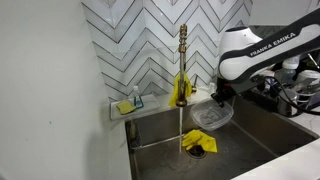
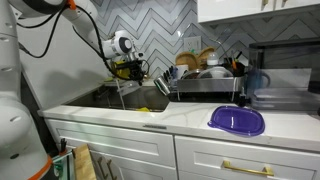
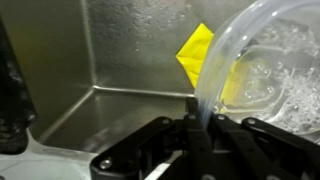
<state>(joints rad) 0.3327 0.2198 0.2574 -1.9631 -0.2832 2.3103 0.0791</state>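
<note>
My gripper [image 3: 198, 118] is shut on the rim of a clear plastic container [image 3: 262, 70] and holds it tilted over the steel sink [image 3: 110, 60]. In an exterior view the container [image 1: 211, 116] hangs below the gripper [image 1: 218, 98] above the sink basin [image 1: 160, 135]. A yellow cloth [image 1: 197, 143] lies on the sink floor by the drain and shows behind the container in the wrist view [image 3: 195, 52]. A thin stream of water runs from the gold faucet [image 1: 182, 60]. In an exterior view the arm reaches to the sink [image 2: 125, 68].
A yellow sponge [image 1: 125, 106] sits on the ledge by the tiled wall. A dish rack [image 2: 205, 78] with dishes stands beside the sink. A purple lid [image 2: 237, 121] lies on the white counter [image 2: 190, 118]. Appliances stand at the far right [image 2: 285, 85].
</note>
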